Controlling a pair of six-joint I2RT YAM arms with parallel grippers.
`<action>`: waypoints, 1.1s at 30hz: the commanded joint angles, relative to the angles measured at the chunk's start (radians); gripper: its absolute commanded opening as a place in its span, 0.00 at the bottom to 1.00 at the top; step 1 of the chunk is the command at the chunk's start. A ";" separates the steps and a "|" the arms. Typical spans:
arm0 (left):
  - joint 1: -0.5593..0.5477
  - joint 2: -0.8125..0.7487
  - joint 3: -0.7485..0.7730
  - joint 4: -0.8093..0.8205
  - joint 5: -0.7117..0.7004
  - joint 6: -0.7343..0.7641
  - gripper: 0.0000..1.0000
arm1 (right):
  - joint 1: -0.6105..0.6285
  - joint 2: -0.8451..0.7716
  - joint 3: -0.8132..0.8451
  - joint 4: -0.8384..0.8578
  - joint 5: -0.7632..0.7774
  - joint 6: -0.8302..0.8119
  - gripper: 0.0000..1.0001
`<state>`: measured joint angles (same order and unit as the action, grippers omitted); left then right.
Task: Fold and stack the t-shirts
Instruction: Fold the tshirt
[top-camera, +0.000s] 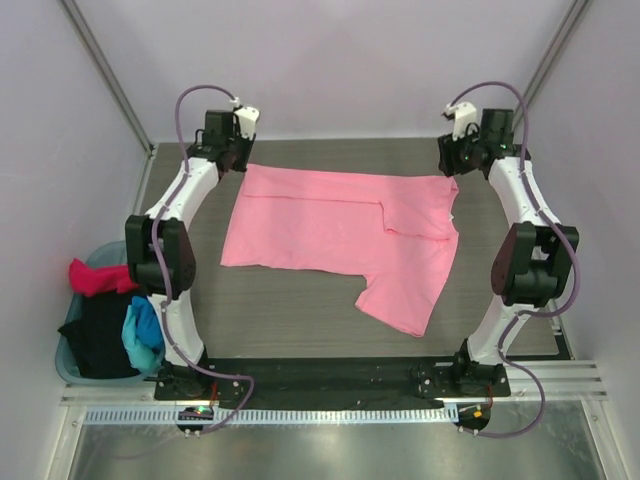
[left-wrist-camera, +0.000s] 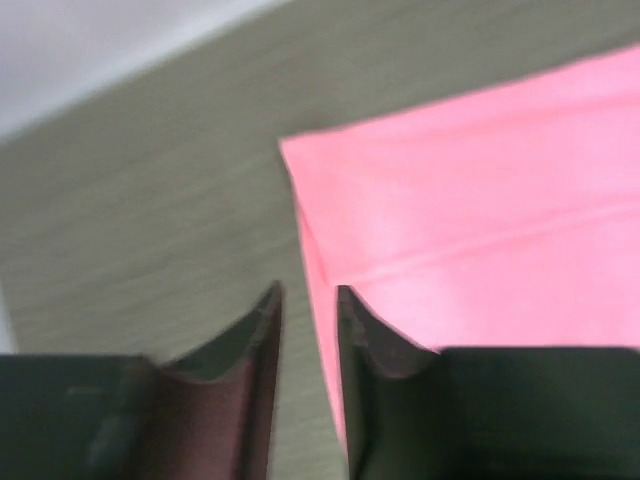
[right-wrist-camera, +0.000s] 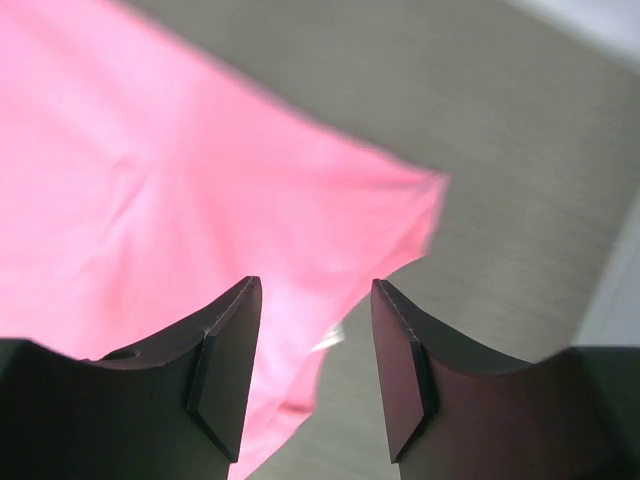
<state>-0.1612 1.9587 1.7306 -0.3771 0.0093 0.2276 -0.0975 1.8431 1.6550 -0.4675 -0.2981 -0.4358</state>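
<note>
**Pink shirt spread on the bench, both end effectors open at its far corners**

Pink cloth takes up the middle of the bench (top-camera: 300, 320). The pink t-shirt (top-camera: 340, 225) lies flat, its long far edge running between the two arms. A crease crosses its upper part, and one flap reaches toward the near right.

The left end effector (top-camera: 234, 152) hangs over the shirt's far left corner. In the left wrist view its tips (left-wrist-camera: 308, 292) stand slightly apart with nothing between them. The shirt corner (left-wrist-camera: 420, 220) lies just ahead, and its edge passes under the right-hand finger.

The right end effector (top-camera: 456, 160) sits over the far right corner. From the right wrist its tips (right-wrist-camera: 315, 285) are spread wider and hold nothing, with pink cloth (right-wrist-camera: 180, 200) below. A small white tag (right-wrist-camera: 328, 340) shows at the cloth's edge.

At the left, off the bench, a teal basket (top-camera: 66, 362) holds a magenta t-shirt (top-camera: 95, 277), a black t-shirt (top-camera: 100, 335) and a blue t-shirt (top-camera: 143, 335), all bunched together.
</note>
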 joint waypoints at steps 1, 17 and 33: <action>0.017 0.052 0.023 -0.189 0.139 0.003 0.19 | 0.059 -0.076 -0.090 -0.227 -0.087 -0.101 0.53; 0.015 0.137 -0.052 -0.368 0.201 -0.070 0.28 | 0.036 -0.140 -0.368 -0.283 0.125 -0.239 0.52; 0.015 0.192 -0.069 -0.370 0.136 -0.056 0.28 | 0.001 -0.015 -0.320 -0.249 0.126 -0.230 0.47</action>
<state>-0.1482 2.1536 1.6672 -0.7353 0.1581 0.1654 -0.0898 1.8210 1.2907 -0.7330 -0.1677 -0.6605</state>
